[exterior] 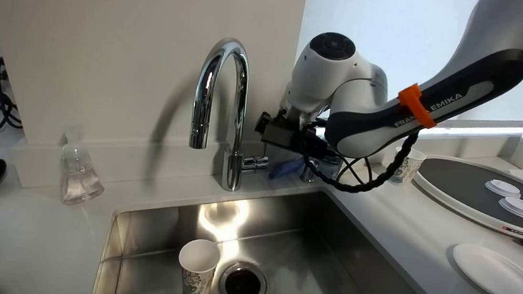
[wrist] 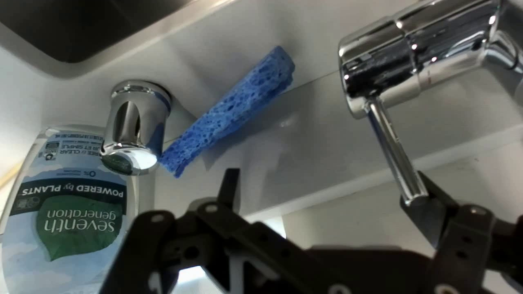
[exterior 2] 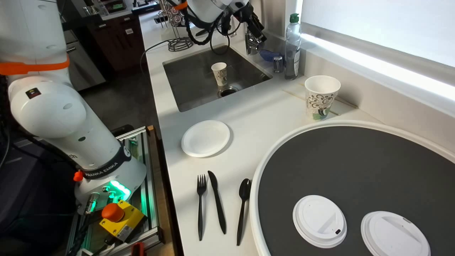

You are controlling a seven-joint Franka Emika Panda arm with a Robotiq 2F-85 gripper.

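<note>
We find the black two-fingered robot gripper released, its jaws spread wide, above the back edge of the white counter. Nearest to it is the thin chrome lever of the tall, curved metal faucet, which rises near the middle of the rectangular steel sink's back edge. In the wrist view the lever's tip overlaps one finger; whether they touch, we cannot tell.

Between the faucet and a short chrome cylindrical cap by the sink's back corner, we see a blue porous sponge. A clear, green-capped bottle stands just beyond the cap. In the sink, an upright white patterned paper cup stands just beside the round drain. A matching cup stands near the counter's back edge, beside a round dark-grey board with two white lids. Nearer the counter's front edge, we see a round white plate.
</note>
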